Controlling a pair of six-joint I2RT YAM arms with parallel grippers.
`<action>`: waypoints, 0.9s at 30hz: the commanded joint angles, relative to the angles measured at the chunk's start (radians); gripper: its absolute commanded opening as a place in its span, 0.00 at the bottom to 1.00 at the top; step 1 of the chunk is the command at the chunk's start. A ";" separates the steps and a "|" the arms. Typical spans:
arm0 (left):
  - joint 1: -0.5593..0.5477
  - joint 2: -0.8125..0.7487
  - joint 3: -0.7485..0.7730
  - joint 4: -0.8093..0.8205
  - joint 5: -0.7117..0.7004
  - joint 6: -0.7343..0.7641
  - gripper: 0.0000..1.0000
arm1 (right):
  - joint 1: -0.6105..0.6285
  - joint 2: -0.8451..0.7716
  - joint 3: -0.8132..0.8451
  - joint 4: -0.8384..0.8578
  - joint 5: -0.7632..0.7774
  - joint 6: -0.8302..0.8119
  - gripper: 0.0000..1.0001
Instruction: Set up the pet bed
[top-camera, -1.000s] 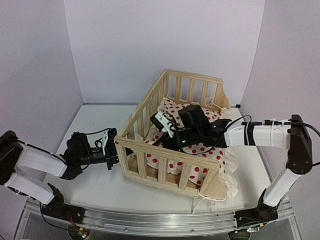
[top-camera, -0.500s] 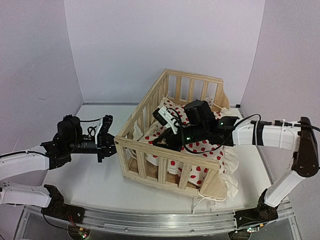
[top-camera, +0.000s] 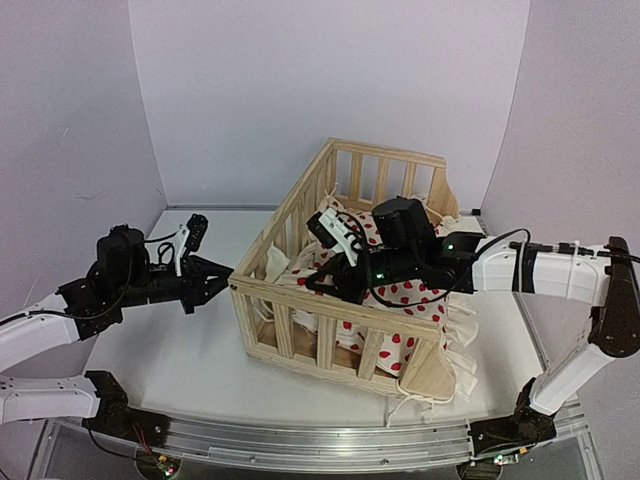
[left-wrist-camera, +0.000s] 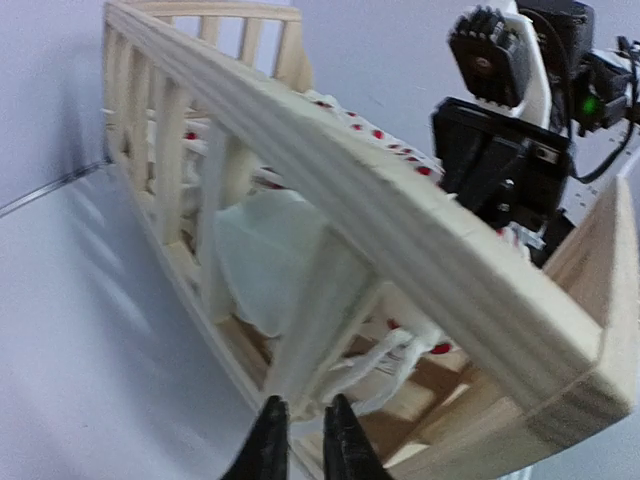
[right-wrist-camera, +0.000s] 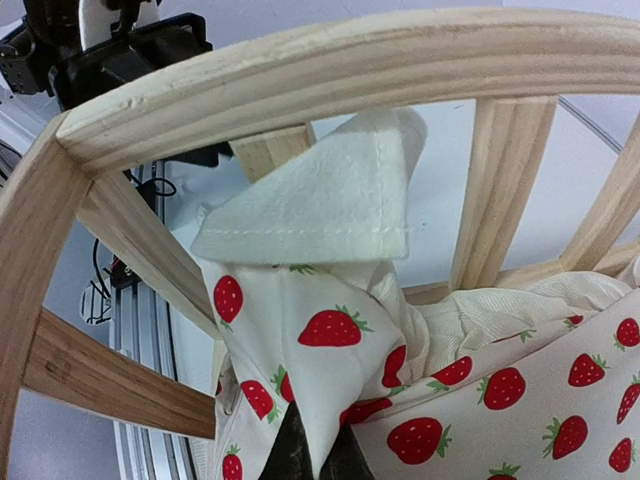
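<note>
Bed (top-camera: 340, 322) cushion (right-wrist-camera: 480, 400) cloth is pinched in the clenched right gripper (right-wrist-camera: 315, 460), inside the frame by the near left corner, with a white flap folded up against the rail. The left gripper (left-wrist-camera: 303, 445) hangs just outside that corner, its fingers a slit apart and grasping nothing. The bed stands slantwise on the table (top-camera: 180, 350), running from the near edge toward the far right corner, the ruffle spilling over its right side.

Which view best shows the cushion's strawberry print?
Right wrist: the cushion fills the view, strawberries sharp, a fold pinched in the right gripper. Top external shows only red dots inside the pet bed frame; left wrist glimpses red specks behind blurred slats.
</note>
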 joint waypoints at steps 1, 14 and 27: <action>0.012 -0.033 -0.083 0.066 -0.250 -0.139 0.27 | 0.003 -0.044 -0.002 -0.024 -0.014 0.029 0.00; 0.012 0.034 -0.392 0.715 0.034 -0.067 0.51 | 0.002 -0.048 -0.005 -0.021 -0.018 0.031 0.00; 0.011 0.400 -0.255 0.920 0.139 -0.039 0.50 | 0.003 -0.049 -0.002 -0.021 -0.024 0.025 0.00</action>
